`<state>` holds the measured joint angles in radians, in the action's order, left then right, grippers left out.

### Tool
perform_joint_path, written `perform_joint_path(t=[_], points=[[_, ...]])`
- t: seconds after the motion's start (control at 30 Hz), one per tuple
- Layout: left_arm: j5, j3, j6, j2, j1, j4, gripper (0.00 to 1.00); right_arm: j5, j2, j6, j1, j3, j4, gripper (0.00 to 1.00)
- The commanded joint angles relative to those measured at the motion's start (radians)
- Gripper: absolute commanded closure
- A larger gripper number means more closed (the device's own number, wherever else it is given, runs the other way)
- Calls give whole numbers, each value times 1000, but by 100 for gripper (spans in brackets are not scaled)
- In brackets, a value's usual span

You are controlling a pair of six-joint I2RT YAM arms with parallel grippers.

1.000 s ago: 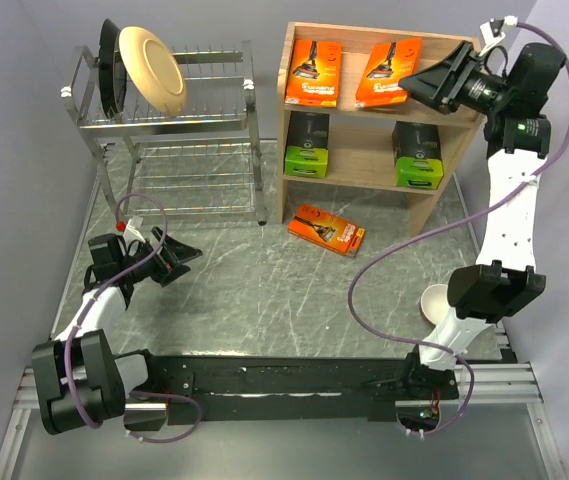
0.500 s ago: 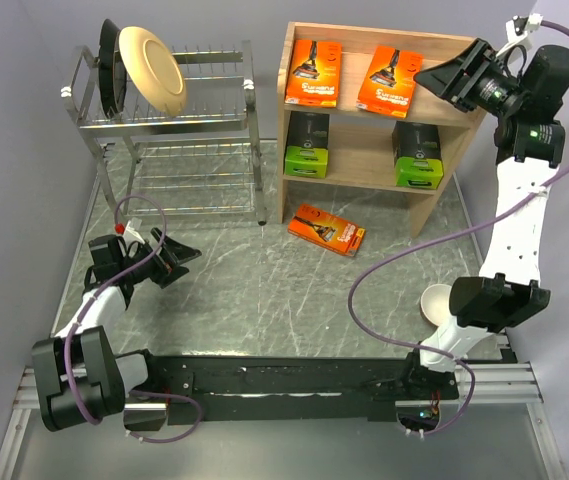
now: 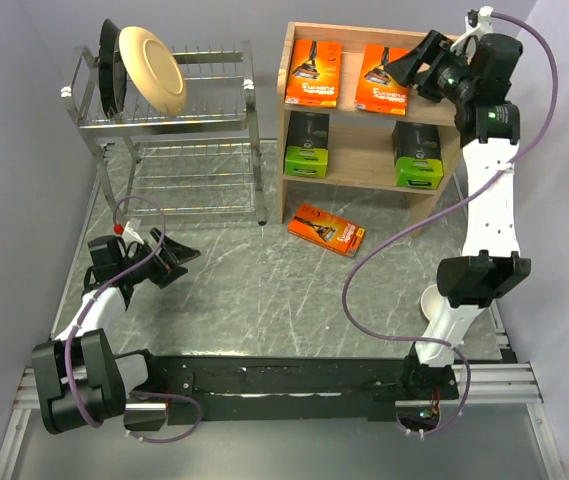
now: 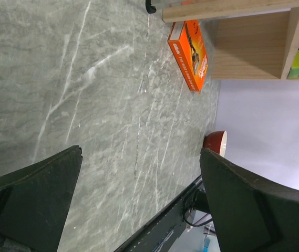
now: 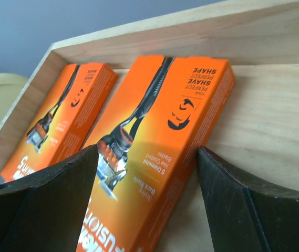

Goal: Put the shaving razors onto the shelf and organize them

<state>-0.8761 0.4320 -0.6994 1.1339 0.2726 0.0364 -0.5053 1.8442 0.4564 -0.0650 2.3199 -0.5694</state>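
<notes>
Pale wood shelf (image 3: 361,165) — orange razor packs (image 3: 314,72), black-and-lime packs (image 3: 307,145) — grey-veined table (image 3: 264,290).

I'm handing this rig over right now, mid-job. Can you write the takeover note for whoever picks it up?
Left gripper: open, empty, over the table at the left.
Right gripper: open, fingers at the right edge of the right orange pack, which lies flat on the top tier of the shelf.
Done: left orange pack also on the top tier; black packs on the lower tier.
Left: third orange pack lies on the table in front of the shelf; shelve it.
</notes>
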Motion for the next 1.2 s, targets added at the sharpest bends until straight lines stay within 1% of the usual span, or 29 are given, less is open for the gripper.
perform_joint_path(t=[0.0,0.2,0.3,0.47,0.73,0.97,1.17], points=[[5,-1,24,-23,16,0,1,97,29,-36,21,56,-23,18],[8,-1,29,-20,27,-1,1,111,59,-51,22,72,-20,18],[9,-4,26,-17,30,6,1,93,76,-61,22,76,-7,18],[9,-1,26,-5,31,7,0,74,130,-79,31,137,17,24],[12,-7,23,-2,34,14,0,74,153,-99,57,156,23,25],[17,1,20,13,34,17,1,119,150,-104,60,150,14,24],[43,34,11,35,37,-18,1,217,115,-108,60,180,14,21]])
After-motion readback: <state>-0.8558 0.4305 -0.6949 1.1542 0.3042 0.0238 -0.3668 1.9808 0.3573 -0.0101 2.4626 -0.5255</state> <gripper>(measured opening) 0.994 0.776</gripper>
